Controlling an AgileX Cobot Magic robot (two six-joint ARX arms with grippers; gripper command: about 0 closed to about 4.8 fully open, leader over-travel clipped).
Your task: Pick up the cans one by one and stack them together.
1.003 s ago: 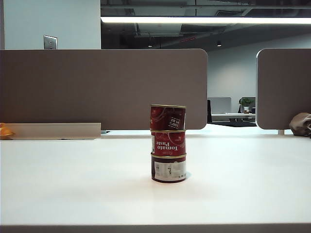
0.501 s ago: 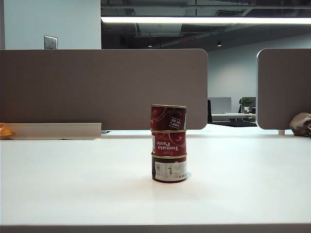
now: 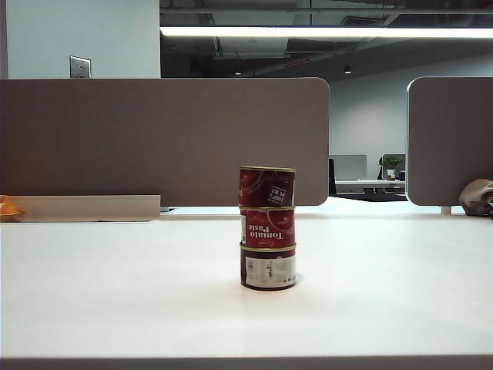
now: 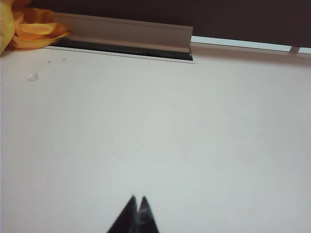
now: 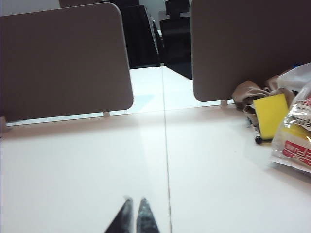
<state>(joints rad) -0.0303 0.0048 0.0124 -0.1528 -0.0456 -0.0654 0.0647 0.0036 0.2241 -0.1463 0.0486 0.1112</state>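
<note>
standing now: 3 cans (image 3: 267,228) in 1 column near the middle of the table (image 3: 115,293), well apart from every edge.
bottom can: bottom can (image 3: 268,267) sits on the table with its white text panel facing the exterior camera.
middle can: middle can (image 3: 267,227) rests on the bottom one, its "tomato paste" lettering showing upside down.
top can: top can (image 3: 266,186) rests on the middle one, gold rim up; the column looks straight, with no lean that i can see.
progress: i judge the stacking done, since no can is loose on the table in any view and nothing is left to pick up.
my left gripper: left gripper (image 4: 136,204) hangs over bare table with its fingertips pressed together and nothing between them; it is off the exterior view.
my right gripper: right gripper (image 5: 133,204) also has its tips almost meeting and is empty, over bare table, far from the stack.
around, left side: an orange-yellow thing (image 4: 24,24) and a grey rail (image 4: 121,31) lie at the far left edge.
around, right side: a yellow pad (image 5: 271,112), a marker (image 5: 254,133) and a plastic packet (image 5: 296,136) sit by the far right edge under the partition (image 5: 243,43).
in the way: nothing stands near the stack; my only worry would be bumping it.
</note>
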